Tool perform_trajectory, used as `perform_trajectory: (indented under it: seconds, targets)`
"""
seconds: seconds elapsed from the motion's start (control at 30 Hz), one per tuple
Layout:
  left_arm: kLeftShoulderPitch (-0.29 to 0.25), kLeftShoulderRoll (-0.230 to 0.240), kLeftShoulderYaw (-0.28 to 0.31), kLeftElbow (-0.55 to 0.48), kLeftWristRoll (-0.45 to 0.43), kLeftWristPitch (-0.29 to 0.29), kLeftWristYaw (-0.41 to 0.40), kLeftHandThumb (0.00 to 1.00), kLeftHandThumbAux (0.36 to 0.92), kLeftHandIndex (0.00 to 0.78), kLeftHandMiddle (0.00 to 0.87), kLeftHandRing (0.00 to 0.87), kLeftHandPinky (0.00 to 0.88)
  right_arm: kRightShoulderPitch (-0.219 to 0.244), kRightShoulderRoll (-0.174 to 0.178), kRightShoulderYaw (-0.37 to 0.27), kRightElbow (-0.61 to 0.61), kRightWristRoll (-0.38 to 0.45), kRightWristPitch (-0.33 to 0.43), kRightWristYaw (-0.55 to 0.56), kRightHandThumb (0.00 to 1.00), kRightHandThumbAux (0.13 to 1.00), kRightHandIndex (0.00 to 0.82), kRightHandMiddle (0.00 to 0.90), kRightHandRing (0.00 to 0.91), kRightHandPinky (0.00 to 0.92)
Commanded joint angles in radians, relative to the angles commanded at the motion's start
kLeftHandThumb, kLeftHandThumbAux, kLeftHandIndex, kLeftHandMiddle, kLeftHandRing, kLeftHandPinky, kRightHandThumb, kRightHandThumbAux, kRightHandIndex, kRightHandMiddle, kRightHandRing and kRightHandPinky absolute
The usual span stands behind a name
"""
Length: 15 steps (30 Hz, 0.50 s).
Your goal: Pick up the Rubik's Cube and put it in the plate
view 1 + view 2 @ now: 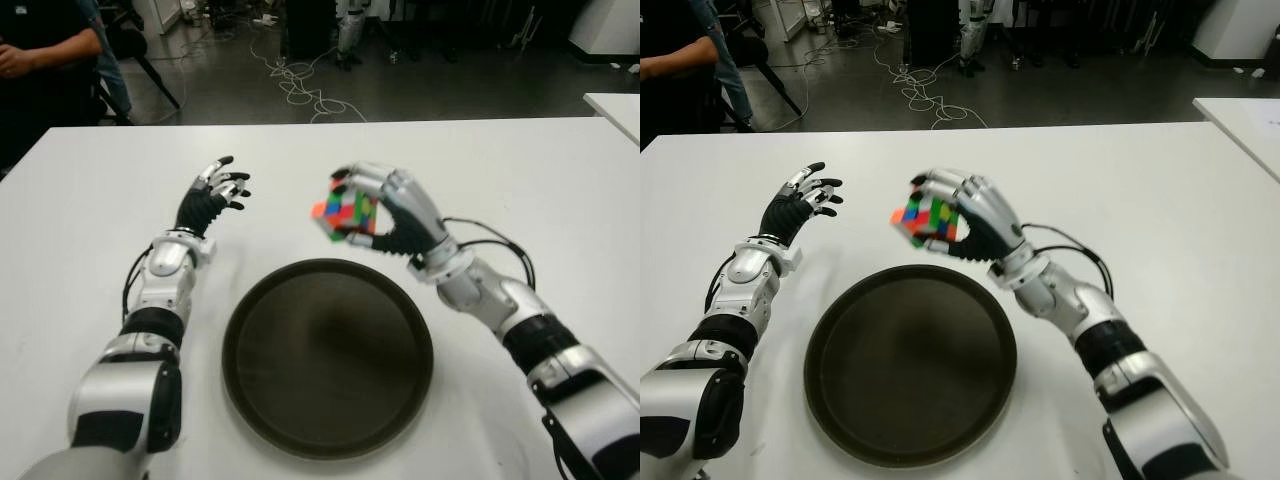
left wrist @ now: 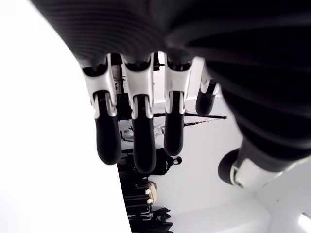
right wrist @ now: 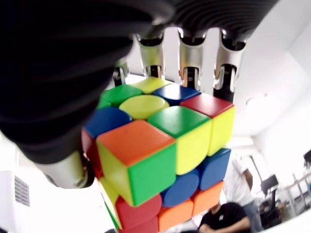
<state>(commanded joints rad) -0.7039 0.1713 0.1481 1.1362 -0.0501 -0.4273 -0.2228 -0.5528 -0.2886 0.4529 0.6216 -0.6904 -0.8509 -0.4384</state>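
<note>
My right hand [image 1: 372, 208] is shut on the Rubik's Cube [image 1: 343, 210], holding it in the air just beyond the far rim of the round dark plate [image 1: 328, 357]. The right wrist view fills with the cube [image 3: 165, 160], its coloured tiles turned toward the camera, with fingers [image 3: 190, 60] curled over its far side. Nothing lies in the plate. My left hand [image 1: 215, 192] shows to the left of the plate's far rim, fingers [image 2: 138, 141] spread and holding nothing.
The white table [image 1: 520, 180] stretches around the plate. A person [image 1: 40, 60] stands at the far left corner. Cables [image 1: 300, 90] lie on the floor beyond the far edge. Another white table corner [image 1: 615, 105] shows at right.
</note>
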Motion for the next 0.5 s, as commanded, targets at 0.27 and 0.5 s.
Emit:
perform_trajectory:
  seconds: [0.27, 0.5]
  targets:
    - [-0.006, -0.003, 0.003, 0.006, -0.006, 0.007, -0.006, 0.298, 0.599, 0.111, 0.302, 0.375, 0.436, 0.017, 0.001, 0.022, -0.012, 0.072, -0.024, 0.207, 0.839, 0.685, 0.386, 0.579, 0.668, 0.693]
    - [-0.005, -0.005, 0.002, -0.001, -0.008, 0.01, -0.01, 0.302, 0.6, 0.11, 0.303, 0.378, 0.44, 0.032, -0.006, 0.011, -0.058, 0.136, 0.0, 0.359, 0.837, 0.687, 0.383, 0.573, 0.654, 0.669]
